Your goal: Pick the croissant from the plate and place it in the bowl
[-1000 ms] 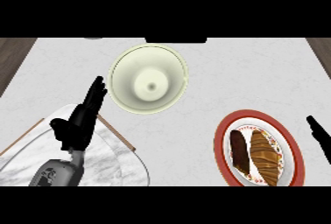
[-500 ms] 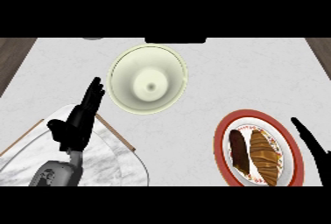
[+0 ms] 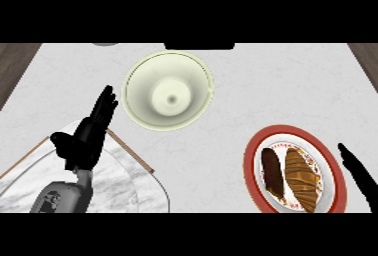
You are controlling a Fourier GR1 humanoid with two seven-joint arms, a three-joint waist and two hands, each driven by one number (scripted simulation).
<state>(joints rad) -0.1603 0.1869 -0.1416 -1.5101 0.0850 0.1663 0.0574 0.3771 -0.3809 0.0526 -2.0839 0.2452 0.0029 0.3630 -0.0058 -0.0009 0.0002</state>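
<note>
A brown croissant (image 3: 302,179) lies on a red-rimmed plate (image 3: 255,150) at the lower right, beside a dark oblong pastry (image 3: 272,171). A pale cream bowl (image 3: 167,91) stands empty at the upper middle of the counter. My right hand (image 3: 359,176) comes in at the right edge, just beside the plate's rim, fingers straight and open, apart from the croissant. My left hand (image 3: 88,136) rests open at the left, fingers pointing up, left of the bowl.
A marbled board with a wooden edge (image 3: 131,152) lies under my left forearm at the lower left. Dark wood shows past the counter's corners at the upper left (image 3: 15,65) and upper right. A dark object (image 3: 199,46) sits at the top edge.
My right hand has moved leftward and further into view, closer to the plate's rim. The left hand, bowl and croissant have stayed put.
</note>
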